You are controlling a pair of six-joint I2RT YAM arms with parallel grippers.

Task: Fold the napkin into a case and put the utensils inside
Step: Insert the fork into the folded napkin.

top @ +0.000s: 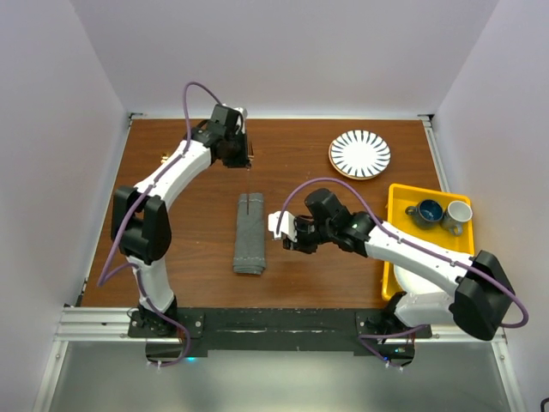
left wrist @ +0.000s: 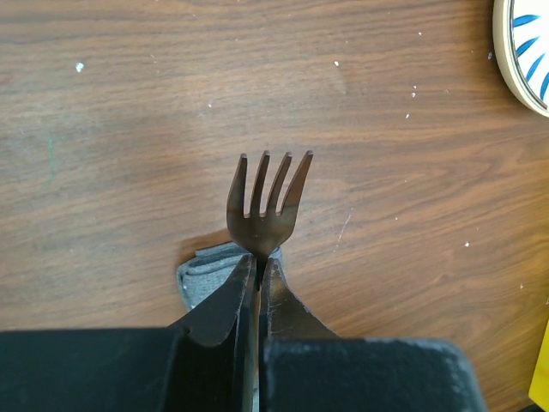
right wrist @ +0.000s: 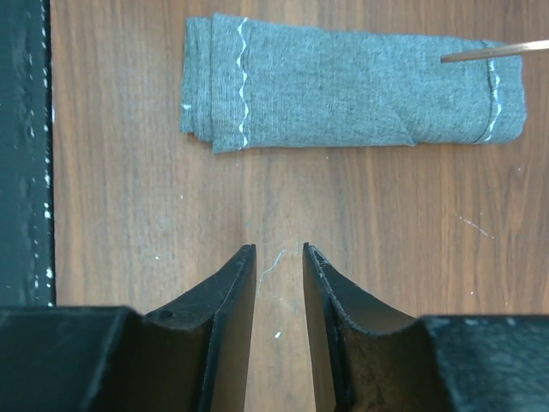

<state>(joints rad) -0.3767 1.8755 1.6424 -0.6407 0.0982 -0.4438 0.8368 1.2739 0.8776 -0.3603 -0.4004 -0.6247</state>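
Wooden table [top: 197, 240]: one case [top: 250, 233], one fork [left wrist: 268, 202].

A strip of bare bench [right wrist: 129, 215] lies between my right claw [right wrist: 279, 251] and the case [right wrist: 352, 90], so that side stands free to me. At the case's far end my left claw [top: 247, 160] hangs over the bench pinching the fork [left wrist: 266, 202], whose handle tip reaches over that end and bars the way in there. The striped plate [top: 359, 154] and yellow tray [top: 396, 202] stand well off to the case's right.

Folded grey case [top: 250, 233], striped plate [top: 359, 154] apart.
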